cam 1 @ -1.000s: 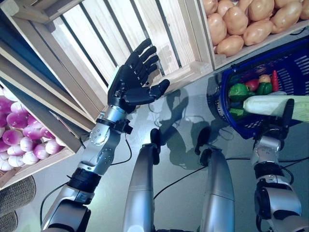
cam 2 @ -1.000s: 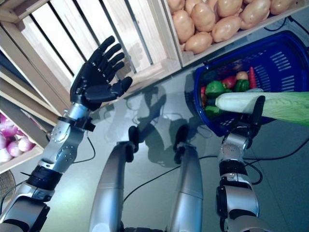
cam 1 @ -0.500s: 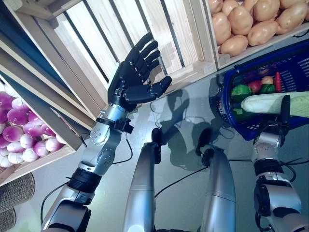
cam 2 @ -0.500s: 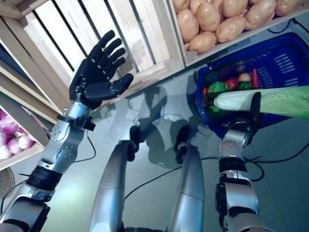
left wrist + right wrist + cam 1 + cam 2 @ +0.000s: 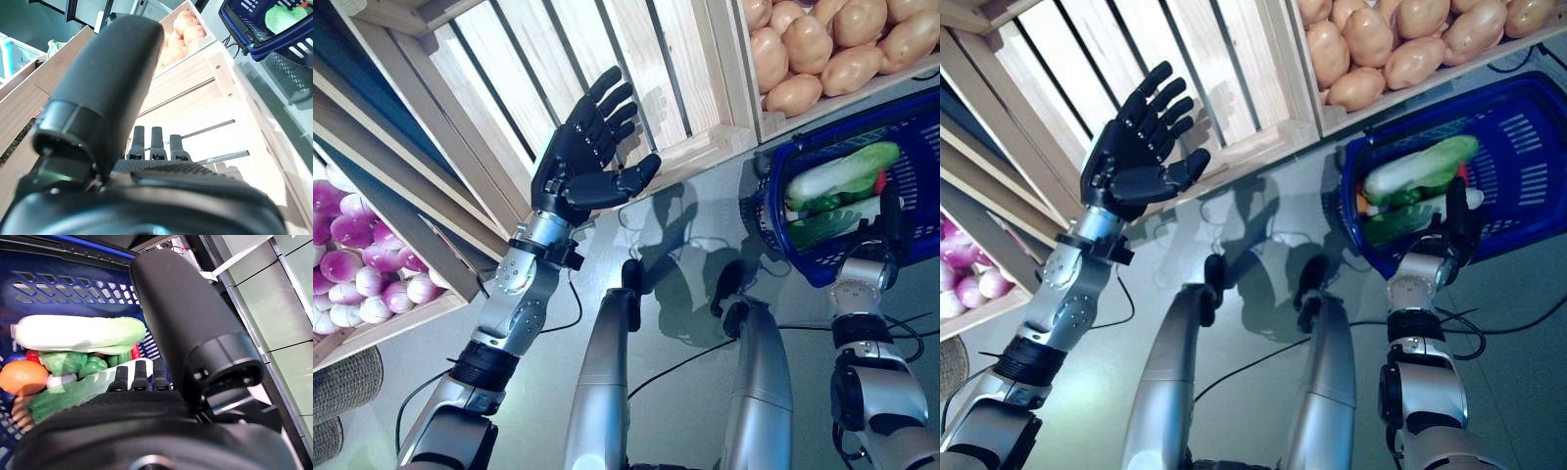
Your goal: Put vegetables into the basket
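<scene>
The blue plastic basket stands on the floor at the right, in front of the wooden stand. A long white-and-green cabbage lies across the top of the other vegetables in it, also in the right wrist view. Under it lie green leafy pieces, a round orange one and something red. My right hand is at the basket's near rim, fingers straight, holding nothing. My left hand is raised, open and empty, in front of a slatted wooden crate.
The wooden stand with slanted crates runs across the back and left, close to my left hand. A woven basket sits on the floor at the lower left. Grey floor lies between the stand and the basket.
The long cabbage has left my right hand and now lies in the basket. The right hand stays by the rim, empty. The left hand has not moved.
</scene>
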